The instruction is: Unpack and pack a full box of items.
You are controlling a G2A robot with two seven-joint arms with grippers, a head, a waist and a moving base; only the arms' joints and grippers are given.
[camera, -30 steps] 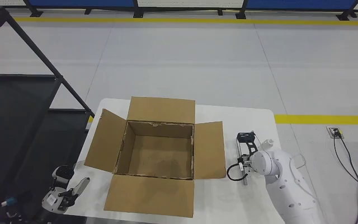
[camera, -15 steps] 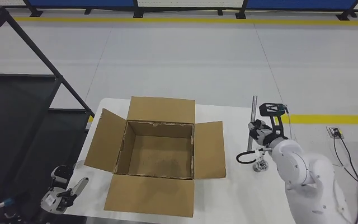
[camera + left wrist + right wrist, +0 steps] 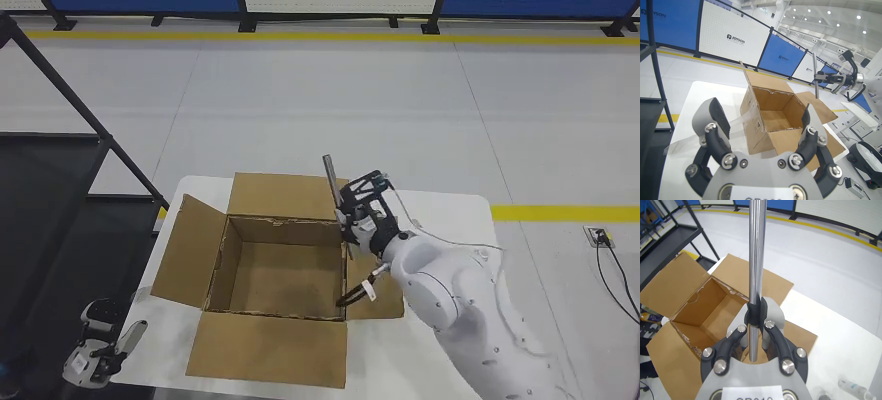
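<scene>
An open cardboard box point(image 3: 280, 285) stands mid-table with all its flaps folded out; its inside looks bare point(image 3: 776, 115). My right gripper point(image 3: 352, 213) is shut on a shiny metal rod point(image 3: 330, 178), held upright above the box's far right corner. The right wrist view has the rod point(image 3: 756, 256) clamped between the pads, gripper point(image 3: 755, 313), with the box point(image 3: 696, 315) below. My left gripper point(image 3: 762, 117) hangs open and holds nothing, off the table's near left corner point(image 3: 120, 332), facing the box. The rod point(image 3: 815, 75) also appears in the left wrist view.
A loose strip of clear tape point(image 3: 696, 136) trails from the box's side over the white table point(image 3: 440, 215). A small clear tube point(image 3: 853, 387) lies on the table to the right of the box. A black rack point(image 3: 60, 200) stands left of the table.
The right arm has lifted the rod from the table's right side and swung it left to the box's far right corner. The left gripper has drifted slightly left.
</scene>
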